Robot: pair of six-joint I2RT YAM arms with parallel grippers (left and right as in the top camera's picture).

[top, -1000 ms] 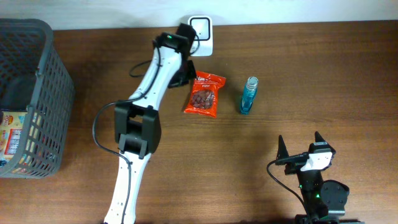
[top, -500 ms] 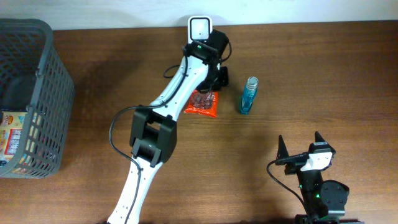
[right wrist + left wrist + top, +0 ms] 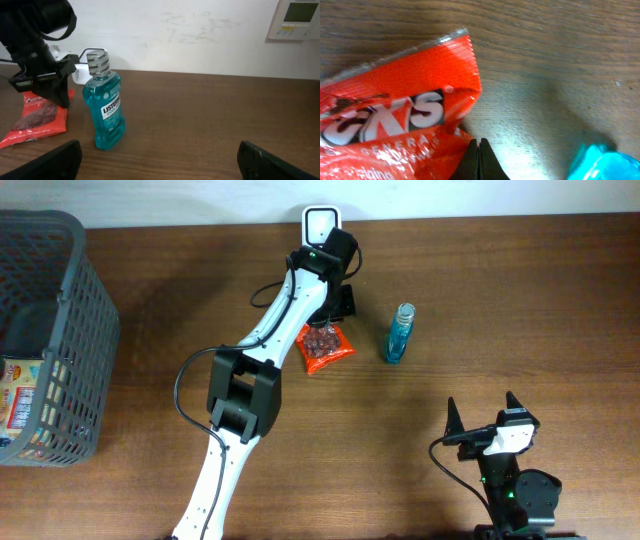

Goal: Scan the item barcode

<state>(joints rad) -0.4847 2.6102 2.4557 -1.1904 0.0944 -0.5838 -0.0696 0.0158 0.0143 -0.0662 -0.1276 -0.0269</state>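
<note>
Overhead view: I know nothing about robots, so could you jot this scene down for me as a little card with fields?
Surface: brown wooden table
Items out: red snack bag; blue mouthwash bottle upright to its right
Scanner: white scanner at the far edge, behind the bag
Left hand: closed at the bag's edge, apparently pushing it
Right hand: open, holding nothing, near the front edge
Basket: grey basket at far left, packets inside

Upright bottle (image 3: 400, 332) just beside snack packet (image 3: 325, 348)
</note>
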